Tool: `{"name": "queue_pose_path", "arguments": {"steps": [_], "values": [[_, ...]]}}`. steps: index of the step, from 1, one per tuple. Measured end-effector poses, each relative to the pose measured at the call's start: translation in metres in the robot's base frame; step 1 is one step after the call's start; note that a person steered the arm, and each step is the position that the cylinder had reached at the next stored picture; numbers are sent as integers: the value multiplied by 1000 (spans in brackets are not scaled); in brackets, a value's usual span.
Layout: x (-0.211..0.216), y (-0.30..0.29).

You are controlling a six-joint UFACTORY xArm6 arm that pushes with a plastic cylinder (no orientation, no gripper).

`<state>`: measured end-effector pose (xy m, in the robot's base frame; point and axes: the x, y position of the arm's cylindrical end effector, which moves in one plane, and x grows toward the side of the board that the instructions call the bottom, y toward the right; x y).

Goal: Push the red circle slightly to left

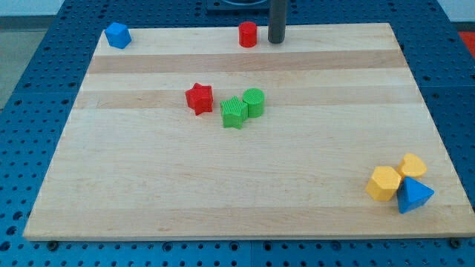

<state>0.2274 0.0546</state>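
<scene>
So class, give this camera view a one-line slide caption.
My tip sits just right of the red circle at the board's top edge.

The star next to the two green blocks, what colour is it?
Red: the star shows in the camera view.

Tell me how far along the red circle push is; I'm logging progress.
Approach looks done: my tip stands just to the view's right of the red circle, near the board's top edge. Whether they touch, I cannot tell. The leftward push itself seems to remain; the blue block sits far left.
</scene>
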Motion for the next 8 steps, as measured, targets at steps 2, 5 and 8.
{"name": "queue_pose_path", "arguments": {"steps": [2, 5, 8], "values": [[0, -41], [50, -37], [84, -48]]}}
